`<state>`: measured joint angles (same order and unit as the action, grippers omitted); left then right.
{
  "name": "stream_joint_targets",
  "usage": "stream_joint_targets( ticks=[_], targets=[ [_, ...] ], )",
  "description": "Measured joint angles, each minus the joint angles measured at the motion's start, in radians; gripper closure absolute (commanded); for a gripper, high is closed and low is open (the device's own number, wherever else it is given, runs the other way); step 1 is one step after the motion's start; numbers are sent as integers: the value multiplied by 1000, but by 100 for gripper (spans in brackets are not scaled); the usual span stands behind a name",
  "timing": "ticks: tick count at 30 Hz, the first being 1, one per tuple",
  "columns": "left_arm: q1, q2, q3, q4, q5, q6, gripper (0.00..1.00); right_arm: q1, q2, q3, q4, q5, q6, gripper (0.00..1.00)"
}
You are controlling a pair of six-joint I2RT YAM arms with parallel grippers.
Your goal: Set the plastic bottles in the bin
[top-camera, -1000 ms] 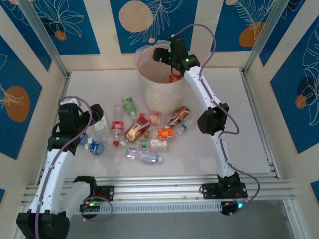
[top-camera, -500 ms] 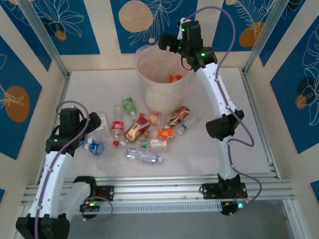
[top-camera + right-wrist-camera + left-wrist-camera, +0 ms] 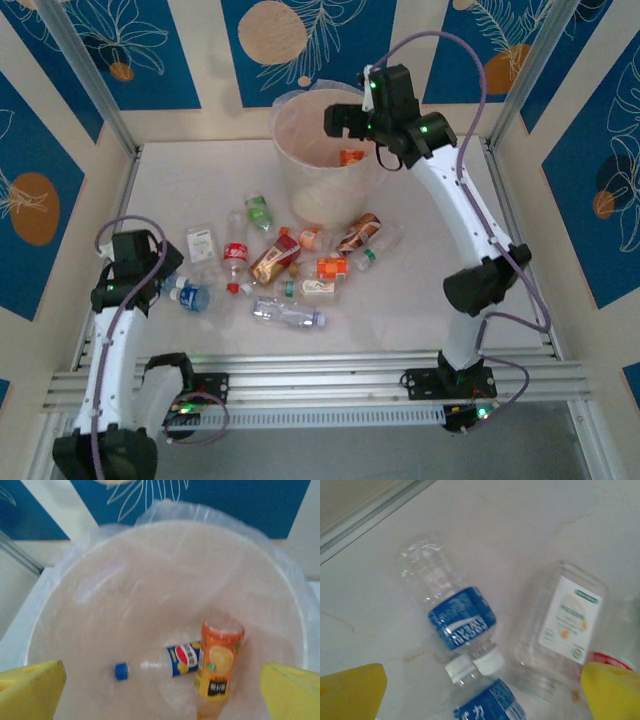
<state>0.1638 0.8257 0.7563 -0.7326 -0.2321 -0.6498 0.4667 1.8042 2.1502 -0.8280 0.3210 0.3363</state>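
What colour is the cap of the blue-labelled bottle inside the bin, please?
Blue cap; right wrist view.

Blue wall panels [image 3: 290, 40] bore orange discs and white leaf outlines, cream strips between, aluminium posts [image 3: 85, 75] framed a pale marbled table [image 3: 400, 310], grooved rails [image 3: 330, 385] lined its near edge.

table [image 3: 440, 190]: pale, marbled | plastic bottles [image 3: 275, 262]: scattered, lying near centre | bin [image 3: 320, 195]: upright at back

table [image 3: 200, 180]: pale marbled top | walls [image 3: 340, 40]: blue panels, orange discs | rail [image 3: 330, 375]: aluminium, near edge
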Motion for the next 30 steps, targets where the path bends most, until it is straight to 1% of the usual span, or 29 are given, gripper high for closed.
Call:
stream_joint_targets(
  ticks=[4, 7, 11, 16, 22, 30],
  targets=[
    [96, 102, -26, 82, 34, -11, 0, 7, -150, -212, 16, 26, 13, 1],
    [144, 168, -41, 139, 48, -29, 1, 8, -250, -349, 38, 48, 37, 1],
    [186, 256, -47, 211, 59, -49, 0, 12, -335, -468, 55, 68, 64, 1],
    [224, 366, -47, 292, 82, -60, 0, 23, -374, -542, 57, 95, 86, 1],
    [251, 479, -24, 352, 111, -60, 1, 25, -406, -610, 56, 123, 103, 1],
    [260, 594, -2, 419, 164, -60, 0, 27, -430, -639, 56, 136, 120, 1]
  ],
)
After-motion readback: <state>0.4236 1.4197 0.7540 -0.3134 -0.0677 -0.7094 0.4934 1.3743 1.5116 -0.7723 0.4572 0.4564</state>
